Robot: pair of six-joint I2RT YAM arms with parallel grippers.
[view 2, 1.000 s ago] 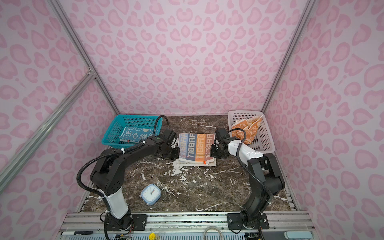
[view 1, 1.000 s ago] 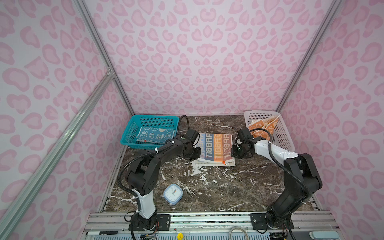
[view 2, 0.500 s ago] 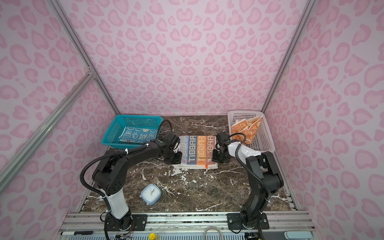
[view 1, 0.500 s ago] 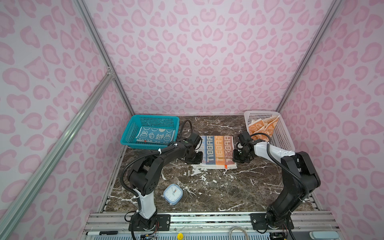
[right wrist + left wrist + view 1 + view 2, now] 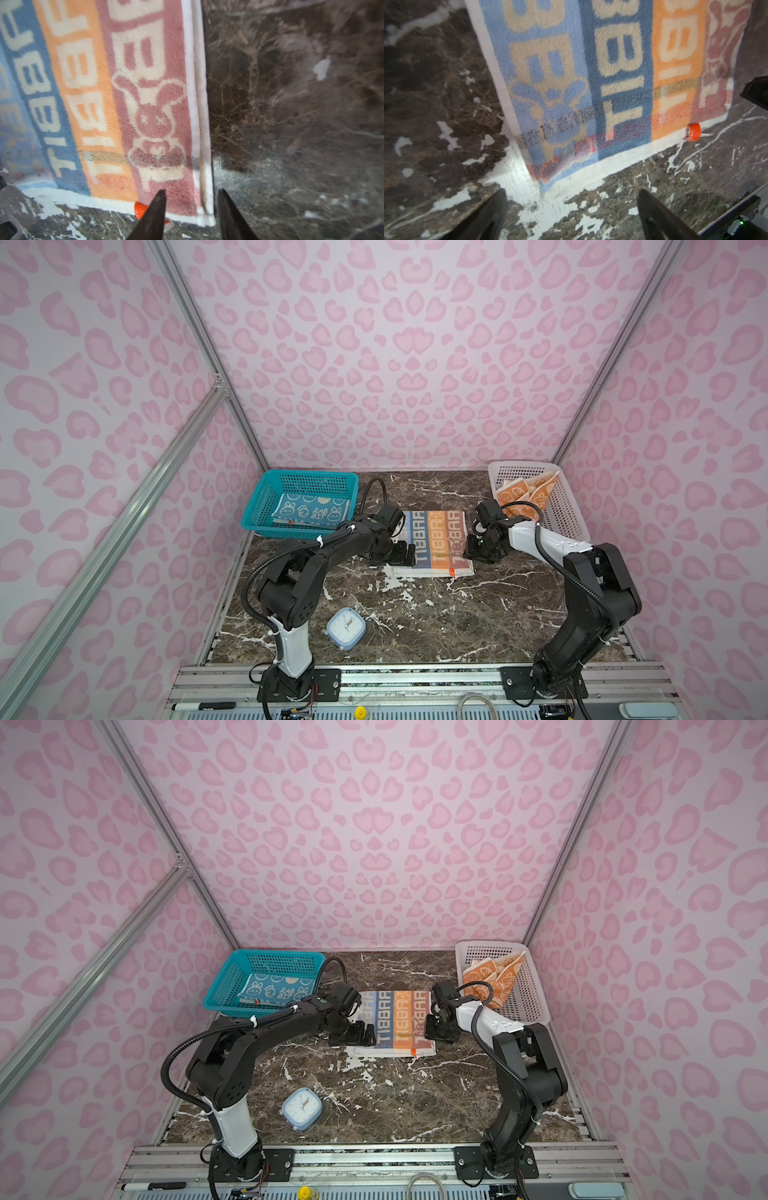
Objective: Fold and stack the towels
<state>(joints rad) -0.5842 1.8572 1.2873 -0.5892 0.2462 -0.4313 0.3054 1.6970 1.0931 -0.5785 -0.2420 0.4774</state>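
A: Where is the striped towel?

B: Flat on the worktop, about midway between the two baskets in both top views, with its "RABBIT" lettering facing up. A small orange tag sticks out from its near hem.

A: And the left end effector?

B: Low at the towel's left edge. In the left wrist view its fingers stand wide apart, with the towel's near corner lying on the worktop between them. Nothing is clamped.

A: The right end effector?

B: It sits at the towel's right edge. The right wrist view shows its jaws only narrowly parted, and the white hem at the corner runs into the gap. The fingertips are not pressed together on the cloth, so I read it as released.

A: What about the other towels?

B: The blue towel lies inside the teal basket at the far left. The orange-and-cream towel is bunched up in the white basket at the far right.

A: Anything else on the worktop?

B: A small pale blue clock, near the front and well apart from the towel.
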